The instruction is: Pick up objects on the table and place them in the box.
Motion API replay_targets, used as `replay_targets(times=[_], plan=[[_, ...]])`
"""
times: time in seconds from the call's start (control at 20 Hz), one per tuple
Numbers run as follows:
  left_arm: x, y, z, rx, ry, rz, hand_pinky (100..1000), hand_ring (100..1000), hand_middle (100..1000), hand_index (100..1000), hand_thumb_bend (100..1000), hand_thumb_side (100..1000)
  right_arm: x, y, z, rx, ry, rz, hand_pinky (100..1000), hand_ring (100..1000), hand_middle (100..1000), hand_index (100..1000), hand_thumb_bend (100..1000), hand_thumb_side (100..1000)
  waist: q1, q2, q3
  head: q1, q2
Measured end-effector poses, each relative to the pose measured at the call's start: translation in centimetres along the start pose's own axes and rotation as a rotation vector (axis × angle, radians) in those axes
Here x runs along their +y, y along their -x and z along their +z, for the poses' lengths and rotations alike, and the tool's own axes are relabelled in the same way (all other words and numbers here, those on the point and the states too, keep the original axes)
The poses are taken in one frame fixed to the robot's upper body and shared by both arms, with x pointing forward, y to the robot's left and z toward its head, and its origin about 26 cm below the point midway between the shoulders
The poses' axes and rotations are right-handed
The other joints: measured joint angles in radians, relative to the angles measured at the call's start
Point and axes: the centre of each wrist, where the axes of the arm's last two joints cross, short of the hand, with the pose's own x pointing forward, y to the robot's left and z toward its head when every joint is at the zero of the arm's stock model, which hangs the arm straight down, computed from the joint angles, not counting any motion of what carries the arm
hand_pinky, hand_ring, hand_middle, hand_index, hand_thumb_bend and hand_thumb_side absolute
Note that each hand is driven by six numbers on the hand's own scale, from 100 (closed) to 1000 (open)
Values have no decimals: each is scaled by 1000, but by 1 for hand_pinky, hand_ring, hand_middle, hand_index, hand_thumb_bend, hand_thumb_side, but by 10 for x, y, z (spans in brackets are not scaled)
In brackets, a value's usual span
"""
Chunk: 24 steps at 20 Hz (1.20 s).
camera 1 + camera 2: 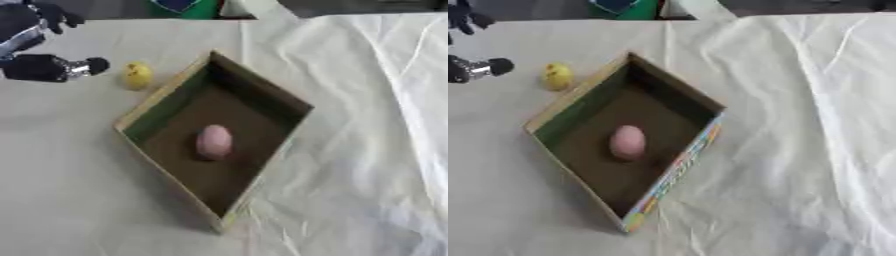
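With fingers spread just left of the yellow ball (137, 75), the left hand (44, 67) should be closed around it, clear of the box (166, 97) wall.

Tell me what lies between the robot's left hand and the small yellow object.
Nothing: in the left eye view only bare white tablecloth separates the left hand from the yellow object, which sits just outside the box.

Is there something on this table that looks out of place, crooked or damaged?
Nothing looks damaged or spilled. The box sits turned corner-on rather than square, with a pink object inside. A yellow object lies outside beside its upper left wall, near the left hand. The white cloth on the right is wrinkled.
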Motion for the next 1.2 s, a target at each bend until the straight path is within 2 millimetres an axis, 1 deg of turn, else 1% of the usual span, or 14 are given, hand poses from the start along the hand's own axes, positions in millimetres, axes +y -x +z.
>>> replay_targets(times=[0.25,0.35,0.45,0.6,0.7,0.85,0.95,1.2], plan=[[-7,-5,-15,-12,67,36,640,806,818,959,603,970,1,0,1,8,2,-9,785,648,589,771,100,493,0,7,-7,5,-9],[-11,-5,-19,-8,94,53,636,806,821,961,600,952,2,0,1,10,3,-11,786,647,589,771,100,497,1,10,-8,8,-11],[-14,-6,-23,-6,113,68,631,804,820,963,586,910,3,1,2,15,5,-14,787,647,589,771,100,502,1,12,-11,9,-16],[-18,-7,-27,-9,139,88,623,801,820,963,531,827,3,1,2,21,7,-13,788,646,588,771,100,508,1,17,-13,12,-17],[-20,-9,-29,-12,154,100,618,797,815,960,471,760,3,1,2,25,9,-16,788,645,587,770,100,512,1,20,-15,13,-18],[-23,-10,-32,-10,170,122,613,795,809,957,404,714,4,1,3,30,11,-19,789,645,586,770,100,507,1,25,-21,17,-25],[-24,-11,-34,-4,177,132,611,792,806,954,386,735,5,1,3,33,14,-23,789,645,586,769,100,514,0,28,-25,20,-26],[-31,-10,-39,30,186,145,614,794,804,946,352,714,5,1,2,34,14,-29,790,644,585,768,100,517,-2,38,-35,27,-37]])
